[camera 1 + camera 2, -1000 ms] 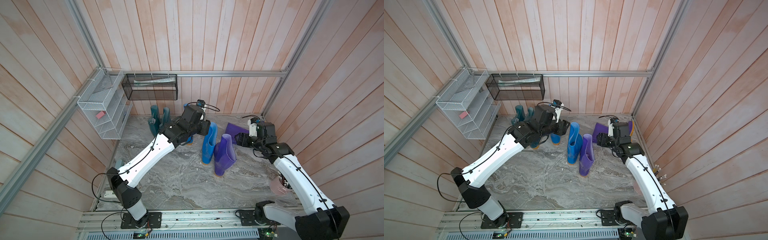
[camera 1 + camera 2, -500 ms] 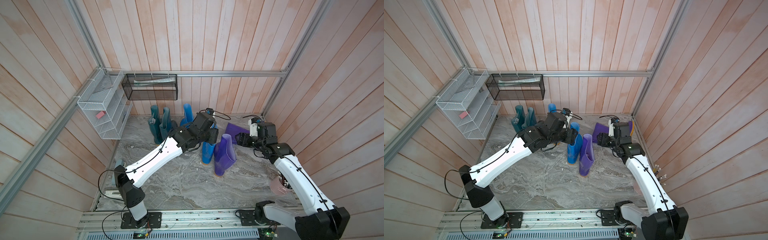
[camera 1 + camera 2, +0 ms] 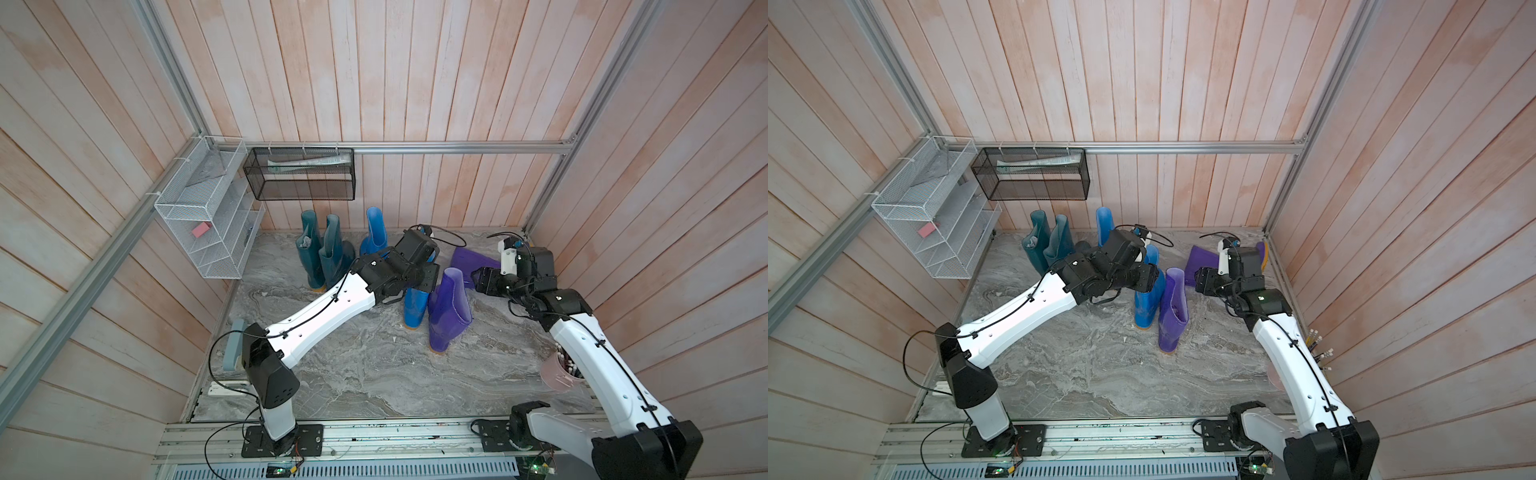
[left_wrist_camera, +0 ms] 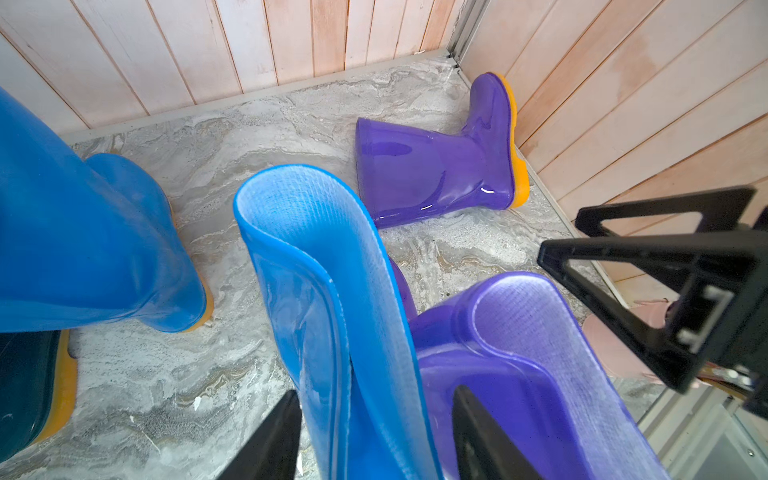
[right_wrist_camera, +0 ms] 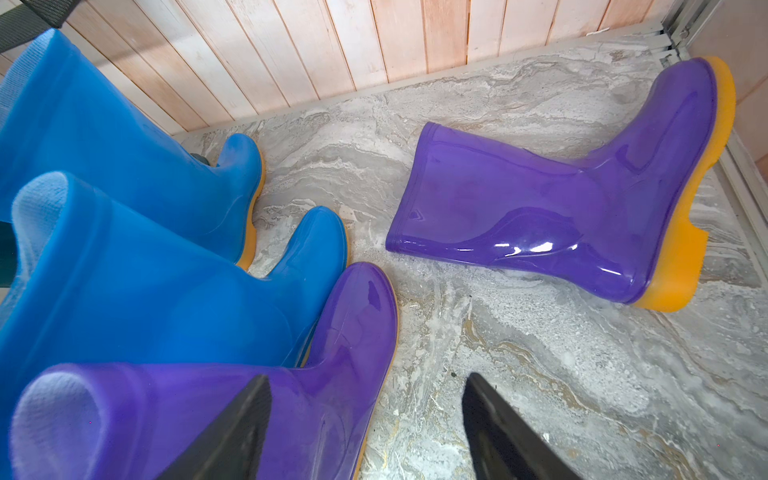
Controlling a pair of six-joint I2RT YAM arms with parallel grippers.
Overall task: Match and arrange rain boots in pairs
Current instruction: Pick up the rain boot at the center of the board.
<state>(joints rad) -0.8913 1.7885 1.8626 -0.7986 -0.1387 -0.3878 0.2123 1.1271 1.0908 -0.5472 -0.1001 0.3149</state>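
Two dark teal rain boots (image 3: 309, 249) (image 3: 333, 249) stand together by the back wall, with a blue boot (image 3: 376, 232) upright beside them. A second blue boot (image 3: 415, 307) (image 4: 332, 270) stands mid-floor, touching an upright purple boot (image 3: 449, 311) (image 5: 208, 399). The other purple boot (image 3: 473, 262) (image 5: 540, 216) lies on its side near the back right corner. My left gripper (image 3: 430, 280) (image 4: 378, 436) is open and straddles the top edge of the mid-floor blue boot's shaft. My right gripper (image 3: 478, 280) (image 5: 365, 432) hangs open beside the top of the upright purple boot's shaft, holding nothing.
A white wire shelf (image 3: 208, 232) hangs on the left wall and a black mesh basket (image 3: 299, 174) on the back wall. A pink cup (image 3: 559, 374) stands at the floor's right edge under my right arm. Wooden walls close in on three sides.
My left arm has moved a little right and down, over the mid-floor blue boot. The back blue boot now stands uncovered. The right arm has not moved.
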